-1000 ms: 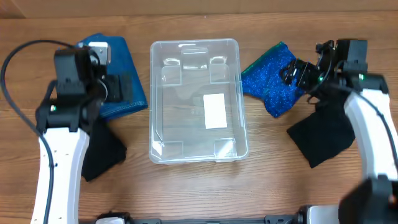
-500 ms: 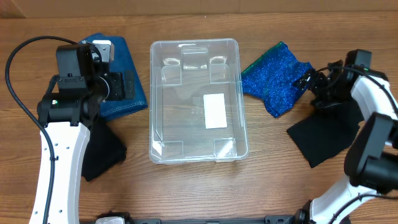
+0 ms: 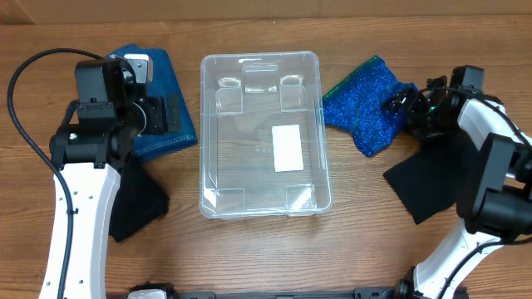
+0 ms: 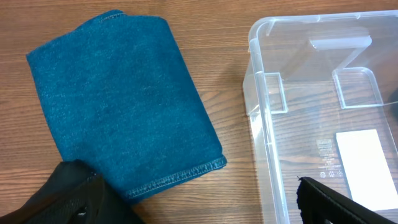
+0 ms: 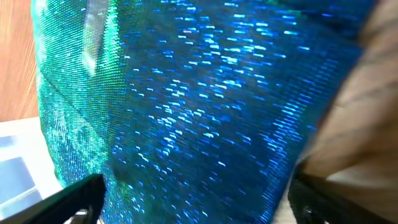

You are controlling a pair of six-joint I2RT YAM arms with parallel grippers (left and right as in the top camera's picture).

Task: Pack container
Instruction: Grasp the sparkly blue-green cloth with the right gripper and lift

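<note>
The clear container (image 3: 202, 124) stands empty at the table's middle, with a white label (image 3: 287, 148) on its base. A folded blue denim cloth (image 3: 170, 79) lies to its left, and a sparkly blue-green cloth (image 3: 362, 108) lies to its right. My left gripper (image 3: 170, 114) hovers open over the denim's right edge. In the left wrist view the denim (image 4: 118, 99) and the container's rim (image 4: 261, 118) lie ahead of the open left gripper (image 4: 199, 211). My right gripper (image 3: 401, 106) is open at the sparkly cloth's right end. That cloth (image 5: 205, 106) fills the right wrist view between the fingers of the right gripper (image 5: 199, 205).
A black cloth (image 3: 133, 203) lies under my left arm, front left. Another black cloth (image 3: 432, 183) lies front right, beside my right arm. A corner of the container (image 5: 12, 174) shows at the lower left of the right wrist view.
My right gripper swung out to the right, then came back a little left onto the sparkly cloth's right end. My left arm shifted slightly, then held still.
</note>
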